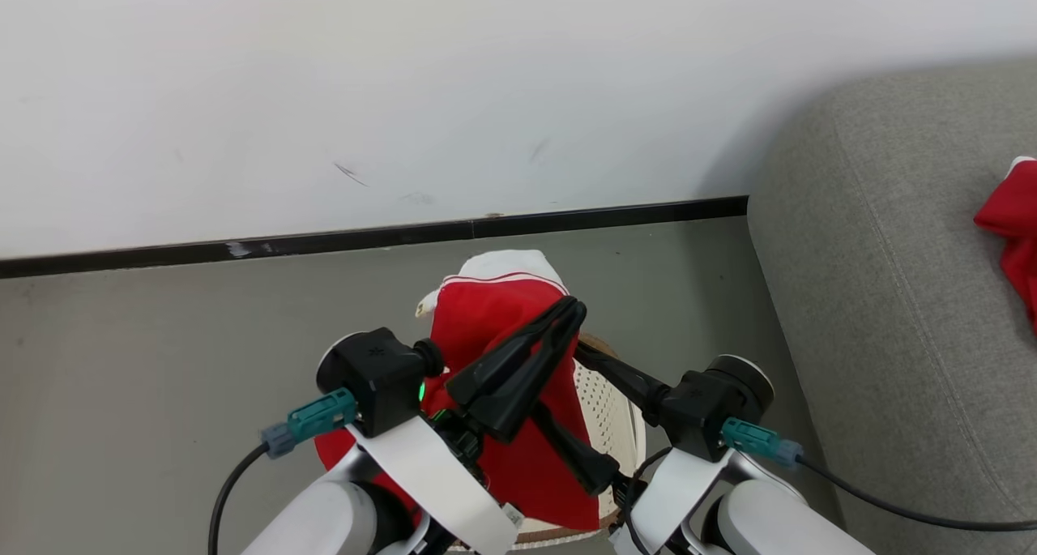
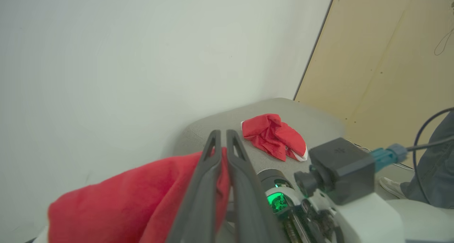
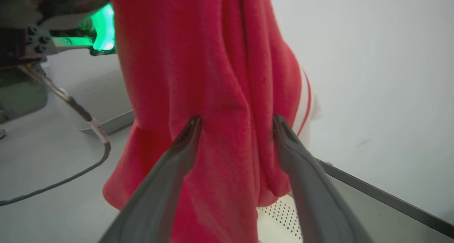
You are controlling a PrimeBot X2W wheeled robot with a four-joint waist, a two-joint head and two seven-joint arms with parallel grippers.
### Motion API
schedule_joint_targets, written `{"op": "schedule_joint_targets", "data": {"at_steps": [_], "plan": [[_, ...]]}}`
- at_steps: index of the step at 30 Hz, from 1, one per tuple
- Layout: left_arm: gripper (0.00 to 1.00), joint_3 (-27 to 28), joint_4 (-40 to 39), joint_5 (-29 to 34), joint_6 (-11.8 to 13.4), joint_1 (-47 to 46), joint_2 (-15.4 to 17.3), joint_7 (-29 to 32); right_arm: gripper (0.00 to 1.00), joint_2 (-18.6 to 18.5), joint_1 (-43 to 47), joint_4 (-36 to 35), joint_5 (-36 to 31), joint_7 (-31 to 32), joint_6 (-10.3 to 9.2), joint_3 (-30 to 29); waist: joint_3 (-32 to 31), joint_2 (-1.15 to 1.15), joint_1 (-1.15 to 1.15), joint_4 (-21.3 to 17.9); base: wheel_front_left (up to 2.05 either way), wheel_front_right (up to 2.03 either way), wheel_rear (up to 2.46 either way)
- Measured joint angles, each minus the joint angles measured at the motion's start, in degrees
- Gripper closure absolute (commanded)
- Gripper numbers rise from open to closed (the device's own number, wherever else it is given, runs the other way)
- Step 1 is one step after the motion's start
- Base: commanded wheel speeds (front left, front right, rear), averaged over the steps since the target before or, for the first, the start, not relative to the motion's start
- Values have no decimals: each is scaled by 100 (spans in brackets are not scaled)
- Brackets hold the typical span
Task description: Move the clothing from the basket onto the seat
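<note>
The upward-angled left claw (image 1: pixel 571 308) is clenching a bright red fabric garment (image 1: pixel 486 312) over the cream perforated basket (image 1: pixel 609 413), the released right claw (image 3: pixel 236 119) straddling its folds.

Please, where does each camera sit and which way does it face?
Head view: sits on the head, faces forward and down at the red garment held above the basket; both arms show.
Left wrist view: looks along the left pincer, shut on that garment, toward the seat and wall; the right wrist shows.
Right wrist view: looks along the open right pincer, astride the garment, toward the wall.
Shared: head and left wrist views both show a second garment on the seat.
</note>
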Motion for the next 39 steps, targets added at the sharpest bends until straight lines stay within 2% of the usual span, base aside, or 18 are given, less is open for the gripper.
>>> {"op": "schedule_joint_targets", "data": {"at_steps": [5,6,7,8,10,11,22,23,25,26,27,29,31,39], "plan": [[100,-85,-58,-42,-1,-1,-41,55,0,2,-3,0,74,0,0,71,-17,0,0,8,0,0,0],[100,-90,-70,-43,-1,-1,-42,75,9,2,-4,0,77,0,0,85,-19,0,0,6,0,0,0],[100,-109,-81,-52,-1,-1,-46,103,28,2,-5,0,78,0,0,94,-20,0,0,3,0,0,0],[100,-131,-92,-68,-1,-1,-53,104,54,2,-8,0,79,0,0,99,-20,0,0,-1,0,0,0],[100,-160,-114,-104,-1,-1,-68,134,78,2,-21,-1,111,0,0,100,-18,0,0,-10,0,0,0],[100,-168,-121,-119,-1,-1,-70,153,100,2,-24,-2,129,0,0,100,-15,0,0,-15,0,0,0],[100,-75,-140,-131,54,0,-31,198,100,-8,-21,-2,296,0,0,3,44,0,0,-78,0,0,0],[96,-42,-140,-120,64,0,-24,196,100,-9,-18,-2,314,0,0,-31,49,0,0,-84,0,0,0],[62,49,-138,-71,111,0,-2,165,100,-19,-14,-2,328,0,0,-131,55,0,0,-101,0,0,0],[51,82,-138,-29,125,0,20,144,100,-32,-12,-2,328,0,0,-178,56,0,0,-111,0,0,0],[25,109,-137,13,137,1,38,142,100,-36,-5,-3,328,0,0,-229,56,0,0,-122,0,0,0],[5,129,-133,29,152,8,70,110,100,-57,27,-10,328,0,1,-344,53,0,0,-146,0,0,0],[0,138,-121,80,152,75,130,87,100,-131,62,-42,328,0,4,-542,42,0,0,-186,0,0,0],[0,170,-43,193,152,250,298,-32,100,-244,242,-154,309,0,4,-1006,0,0,0,-331,0,0,0]]}}
